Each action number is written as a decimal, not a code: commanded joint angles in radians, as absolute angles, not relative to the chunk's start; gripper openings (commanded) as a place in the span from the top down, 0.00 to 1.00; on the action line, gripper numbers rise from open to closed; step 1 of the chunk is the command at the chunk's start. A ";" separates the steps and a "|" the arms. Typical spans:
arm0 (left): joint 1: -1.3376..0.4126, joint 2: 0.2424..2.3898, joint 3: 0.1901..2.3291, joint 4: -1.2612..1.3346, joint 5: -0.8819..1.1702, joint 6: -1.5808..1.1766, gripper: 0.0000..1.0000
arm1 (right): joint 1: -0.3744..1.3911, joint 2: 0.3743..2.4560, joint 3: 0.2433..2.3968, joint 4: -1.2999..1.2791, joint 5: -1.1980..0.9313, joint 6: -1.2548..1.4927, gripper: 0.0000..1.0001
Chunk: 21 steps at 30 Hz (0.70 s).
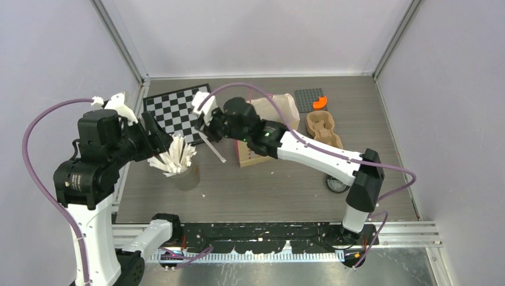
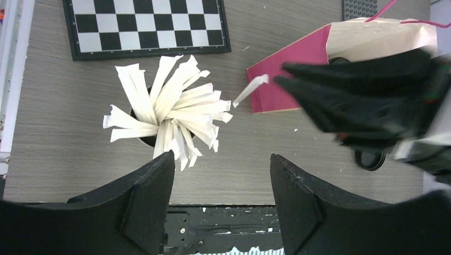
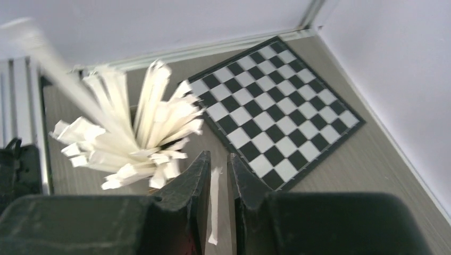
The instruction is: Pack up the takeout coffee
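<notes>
One stick [image 3: 214, 207] between right gripper [image 3: 218, 159]'s fingers [image 3: 194, 186]; black lid [image 1: 333, 185] well apart.

Table [image 1: 268, 193]: checkerboard [image 1: 172, 110], stick cup [image 1: 186, 177], bag [image 1: 284, 108], carrier [image 1: 324, 128], black lid [image 1: 335, 185].

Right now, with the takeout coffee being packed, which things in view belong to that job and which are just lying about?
Job: paper bag; brown cup carrier; round black lid; cup of white sticks; the stick in the right gripper.
Lying about: checkerboard; grey studded plate with orange piece.
</notes>
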<state>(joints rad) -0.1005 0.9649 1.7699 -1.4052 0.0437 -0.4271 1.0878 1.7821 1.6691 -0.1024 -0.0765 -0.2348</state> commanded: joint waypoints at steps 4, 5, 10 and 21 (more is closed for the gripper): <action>-0.095 0.989 1.693 -1.313 0.069 -0.474 0.37 | 1.041 1.607 1.729 -0.048 -0.038 -0.142 0.79; -0.095 0.989 1.683 -1.292 0.064 -0.483 0.38 | 1.039 1.596 1.730 -0.048 -0.030 -0.140 0.80; -0.095 0.988 1.614 -1.289 0.008 -0.508 0.49 | 1.034 1.577 1.734 -0.108 -0.043 -0.146 0.80; -0.095 0.986 1.679 -1.346 -0.110 -0.491 0.32 | 1.046 1.619 1.731 -0.289 -0.065 -0.013 0.67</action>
<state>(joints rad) -0.1001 0.9806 1.6043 -1.3293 -0.0532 -0.5018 1.0332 1.5867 1.6867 -0.1856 -0.0471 -0.0895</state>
